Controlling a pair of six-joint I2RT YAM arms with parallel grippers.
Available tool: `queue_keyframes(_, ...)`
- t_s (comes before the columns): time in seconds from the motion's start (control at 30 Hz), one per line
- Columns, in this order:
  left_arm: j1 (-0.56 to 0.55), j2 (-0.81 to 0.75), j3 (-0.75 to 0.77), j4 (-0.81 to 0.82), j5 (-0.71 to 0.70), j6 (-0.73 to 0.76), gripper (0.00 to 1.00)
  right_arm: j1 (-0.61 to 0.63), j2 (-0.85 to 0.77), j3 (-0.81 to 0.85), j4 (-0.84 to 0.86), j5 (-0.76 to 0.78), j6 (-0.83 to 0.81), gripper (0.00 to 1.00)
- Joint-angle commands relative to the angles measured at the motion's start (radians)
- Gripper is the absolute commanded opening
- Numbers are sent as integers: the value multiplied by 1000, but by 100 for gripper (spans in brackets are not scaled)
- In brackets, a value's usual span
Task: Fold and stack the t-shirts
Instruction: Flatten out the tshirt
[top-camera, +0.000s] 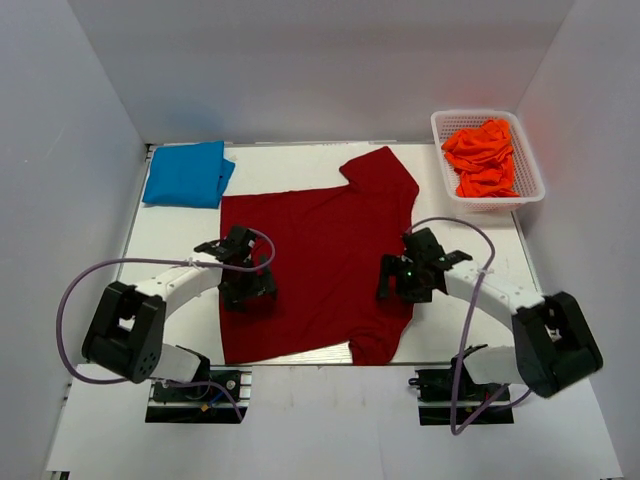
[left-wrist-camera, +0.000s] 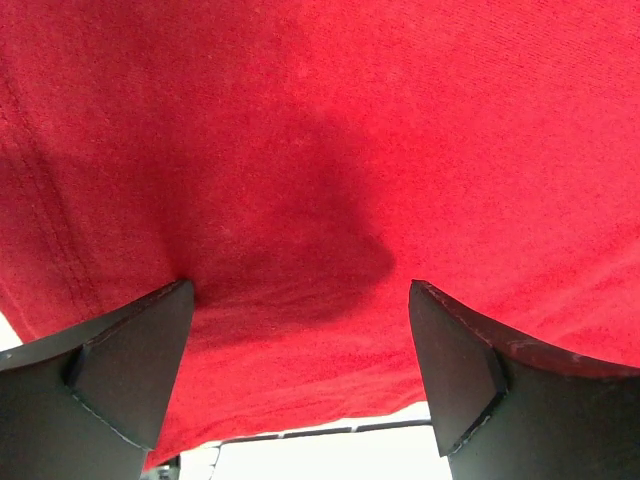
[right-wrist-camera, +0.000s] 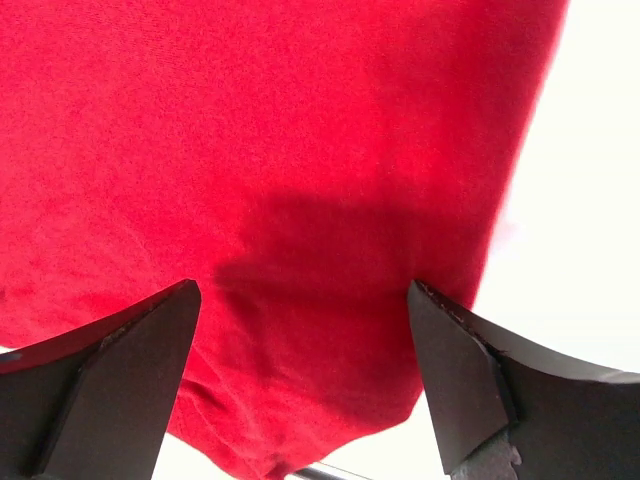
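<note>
A dark red t-shirt (top-camera: 320, 250) lies spread flat in the middle of the table, one sleeve pointing to the far side and one to the near edge. My left gripper (top-camera: 250, 287) hovers open over the shirt's left part; in the left wrist view the red cloth (left-wrist-camera: 320, 150) fills the frame, and the left gripper (left-wrist-camera: 300, 300) holds nothing. My right gripper (top-camera: 398, 280) stands open over the shirt's right part, near its right edge (right-wrist-camera: 500, 200); the right gripper (right-wrist-camera: 300, 300) is empty too. A folded bright blue t-shirt (top-camera: 186, 174) sits at the far left. Crumpled orange t-shirts (top-camera: 482, 158) fill a basket.
The white plastic basket (top-camera: 532, 170) stands at the far right corner. White walls close in the table on the left, back and right. The table's near edge (top-camera: 300, 352) runs just below the red shirt's hem, and bare white tabletop (right-wrist-camera: 590, 200) shows right of the shirt.
</note>
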Motion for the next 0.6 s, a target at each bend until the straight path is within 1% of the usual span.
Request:
queue_keyframes(0.0, -5, -20, -115, -2, 87, -11, 99, 1, -98, -109, -119, -3, 127, 90)
queue_keyframes(0.03, -14, -40, -135, -13, 148, -11, 99, 2, -120, -143, -153, -4, 154, 90)
queue_keyframes(0.07, -14, -58, -176, -33, 181, -11, 99, 2, -185, -155, -170, -9, 164, 90)
queue_keyframes(0.1, -14, -77, -193, -51, 213, -11, 99, 4, -207, -169, -207, -15, 175, 90)
queue_keyframes(0.13, -14, -101, -204, -68, 287, -11, 99, 7, -228, -168, -225, -14, 180, 90)
queue_keyframes(0.17, -14, -167, -204, -112, 302, -2, 99, 7, -265, -163, -282, -9, 177, 90)
queue_keyframes(0.2, -14, -202, -204, -132, 302, -2, 99, 10, -293, -142, -302, 3, 160, 90)
queue_keyframes(0.23, -14, -233, -180, -152, 261, -2, 99, 8, -305, -105, -316, 26, 149, 90)
queue_keyframes(0.27, -14, -256, -111, -181, 218, -2, 99, 12, -311, -85, -343, 43, 140, 90)
queue_keyframes(0.3, -14, -267, -67, -192, 124, -2, 99, 15, -310, -35, -344, 83, 119, 90)
queue_keyframes(0.33, -14, -258, 31, -192, 71, -2, 99, 12, -293, 19, -344, 84, 91, 90)
queue_keyframes(0.37, -2, -241, 82, -206, 14, -2, 99, 12, -278, 73, -330, 125, 67, 90)
queue_keyframes(0.4, -2, -218, 131, -206, -105, -2, 99, 9, -266, 99, -322, 161, 54, 90)
queue_keyframes(0.43, -2, -162, 221, -206, -168, -20, 99, 5, -208, 181, -307, 175, 27, 90)
queue_keyframes(0.47, 7, -126, 266, -226, -230, -32, 99, 7, -183, 214, -296, 198, 14, 90)
queue_keyframes(0.5, 7, -92, 305, -226, -334, -32, 99, 4, -160, 242, -289, 257, 11, 90)
queue_keyframes(0.53, 16, -59, 381, -226, -379, -41, 99, 4, -79, 271, -285, 320, 13, 90)
queue_keyframes(0.57, 35, 13, 420, -226, -412, -42, 99, -2, -53, 367, -284, 366, 11, 90)
